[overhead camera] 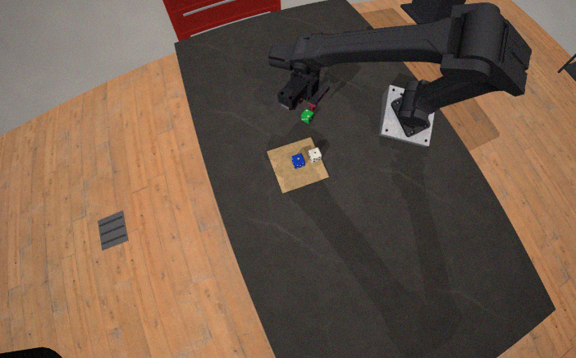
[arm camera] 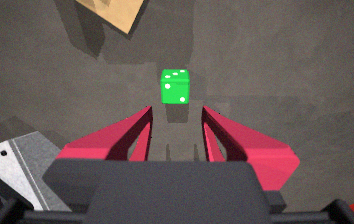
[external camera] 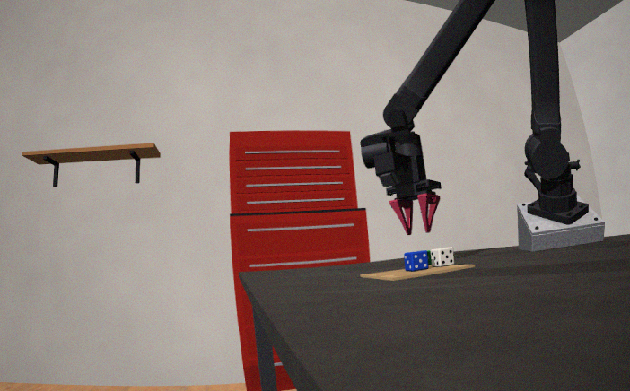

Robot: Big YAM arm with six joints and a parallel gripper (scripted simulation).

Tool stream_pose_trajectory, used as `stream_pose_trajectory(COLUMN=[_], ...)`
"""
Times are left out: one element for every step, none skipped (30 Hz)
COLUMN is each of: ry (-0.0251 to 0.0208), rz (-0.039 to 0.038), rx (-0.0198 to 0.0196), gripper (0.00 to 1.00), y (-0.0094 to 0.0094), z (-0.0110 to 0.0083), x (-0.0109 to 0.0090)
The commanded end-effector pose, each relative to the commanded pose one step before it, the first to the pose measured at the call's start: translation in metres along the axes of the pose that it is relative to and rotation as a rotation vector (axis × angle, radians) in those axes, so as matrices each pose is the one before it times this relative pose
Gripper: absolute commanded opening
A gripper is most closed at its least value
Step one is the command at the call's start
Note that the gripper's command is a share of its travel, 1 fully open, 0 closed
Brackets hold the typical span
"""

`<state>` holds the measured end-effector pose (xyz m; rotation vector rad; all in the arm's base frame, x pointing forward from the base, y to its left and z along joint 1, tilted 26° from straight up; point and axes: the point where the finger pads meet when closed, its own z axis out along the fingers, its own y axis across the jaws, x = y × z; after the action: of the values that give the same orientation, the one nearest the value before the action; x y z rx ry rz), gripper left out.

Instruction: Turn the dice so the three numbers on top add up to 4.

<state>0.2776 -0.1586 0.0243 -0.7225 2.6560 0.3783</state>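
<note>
My gripper (overhead camera: 307, 103) (external camera: 418, 232) (arm camera: 177, 112) is partly open and empty, pointing down above the table near the green die. The green die (overhead camera: 307, 116) (arm camera: 175, 91) rests on the table, off the mat. Its larger face in the wrist view, apparently the top, shows two pips; a narrower face shows three. In the exterior view it is mostly hidden behind the others. The blue die (overhead camera: 298, 161) (external camera: 415, 260) and white die (overhead camera: 314, 154) (external camera: 442, 256) stand on the mat (overhead camera: 286, 182) (external camera: 380, 275), each with one pip on top. The white die is close to the mat's edge.
The arm's base plate (overhead camera: 387, 121) (external camera: 560, 236) (arm camera: 35, 145) stands on the dark table (overhead camera: 348, 231) (external camera: 453, 320), to the right of the dice in the top view. A red drawer cabinet (overhead camera: 223, 13) (external camera: 298, 238) stands beyond the table's back edge.
</note>
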Motion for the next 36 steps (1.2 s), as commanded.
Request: stream_pose_trajectory(ry=[-0.00742, -0.00399, 0.00345, 0.00198, -0.00009, -0.00066, -0.00094, 0.00005, 0.00101, 0.00091, -0.00006, -0.00006, -0.00132, -0.00255, -0.00049, 0.00154, 0.0, 0.0, 0.00034, 0.00226, -0.00028, -0.00102, -0.0008, 0.00001, -0.00188, -0.00126, 0.0012, 0.00146, -0.00028, -0.00027, 0.00033, 0.00057, 0.00009, 0.0, 0.0, 0.0], rz=[0.01313, -0.01452, 0.0013, 0.00353, 0.00002, 0.0035, 0.00635, 0.00119, -0.00561, -0.00536, 0.00001, 0.00001, 0.00545, 0.00484, -0.00047, -0.00455, 0.0, 0.0, -0.004, -0.00032, 0.00139, 0.00522, 0.00439, -0.00093, -0.00687, -0.00523, -0.00064, 0.00095, 0.00083, 0.0021, 0.00213, 0.00054, -0.00022, 0.0, 0.0, -0.00019], rx=[0.00401, 0.01372, -0.0116, -0.00687, -0.00008, 0.00155, 0.00295, 0.00057, -0.00265, -0.00255, -0.00006, -0.00006, 0.00328, 0.00719, 0.0017, -0.00434, 0.0, 0.0, -0.00097, -0.00669, 0.0006, 0.0025, 0.00236, 0.00035, 0.00564, 0.00373, -0.00358, -0.00431, 0.00075, 0.00067, -0.00105, -0.0017, -0.00026, 0.0, 0.0, 0.0], gripper=[0.45, 0.45, 0.45, 0.45, 0.45, 0.45, 0.45, 0.45, 0.45, 0.45, 0.45, 0.45, 0.45, 0.45, 0.45, 0.45, 0.45, 0.45, 0.45, 0.45, 0.45, 0.45, 0.45, 0.45, 0.45, 0.45, 0.45, 0.45, 0.45, 0.45, 0.45, 0.45, 0.45, 0.45, 0.45, 0.45], y=[-0.00096, -0.00005, 0.00141, 0.00054, 0.00003, -0.00057, -0.00109, -0.00019, 0.00103, 0.00098, 0.00002, 0.00003, -0.00105, -0.00156, -0.00018, 0.00117, 0.0, 0.0, 0.00061, 0.00106, -0.00024, -0.00098, -0.00091, 0.00001, -0.00016, -0.00005, 0.00097, 0.0008, -0.00053, -0.00049, 0.00007, 0.0004, 0.00005, 0.0, 0.0, 0.0], z=[0.00293, -0.00252, 0.00518, 0.00369, 0.00159, 0.00102, 0.00055, 0.00132, 0.00234, 0.00225, 0.00136, 0.0013, 0.00012, -0.00117, 0.00056, 0.00241, 0.0, 0.0, 0.00127, 0.00295, 0.00056, -0.00017, -0.00018, 0.00043, -0.00127, -0.00076, 0.00065, 0.00106, 0.00049, 0.00013, 0.00009, 0.00013, 0.00008, 0.0, 0.0, 0.00001], x=[0.00045, -0.00456, 0.00076, 0.00126, 0.00003, 0.00099, 0.0018, 0.00041, -0.00147, -0.00142, 0.00003, 0.00003, 0.00146, 0.00114, -0.00016, -0.00111, 0.0, 0.0, -0.0011, 0.0002, 0.00039, 0.00149, 0.0014, -0.00011, -0.002, -0.00149, -0.00015, 0.00035, 0.0005, 0.00075, 0.00059, 0.00016, 0.00001, 0.0, 0.0, 0.0])
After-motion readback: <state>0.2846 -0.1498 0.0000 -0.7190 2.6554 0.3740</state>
